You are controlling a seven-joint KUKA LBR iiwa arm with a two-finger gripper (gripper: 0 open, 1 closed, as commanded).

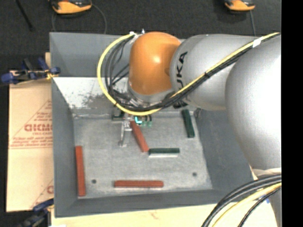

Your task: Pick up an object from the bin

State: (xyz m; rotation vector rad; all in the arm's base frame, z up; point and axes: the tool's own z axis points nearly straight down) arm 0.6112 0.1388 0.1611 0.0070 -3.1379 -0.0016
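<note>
In the bin (62, 141) the hand (126, 137) sits about the middle, can't tell if it's clenched or released. A slanted red stick (140, 141) lies just right of it. My worry: it closes off-centre and shoves that stick onto the green bar (164, 151).

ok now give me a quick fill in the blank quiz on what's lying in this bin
1. The tilted flat stick right beside the gripper is ___ in colour.
2. The level flat stick just right of it is dark ___.
3. The long flat red stick lies along the ___ wall of the grey metal bin in this view.
Missing words: red; green; left.
</note>
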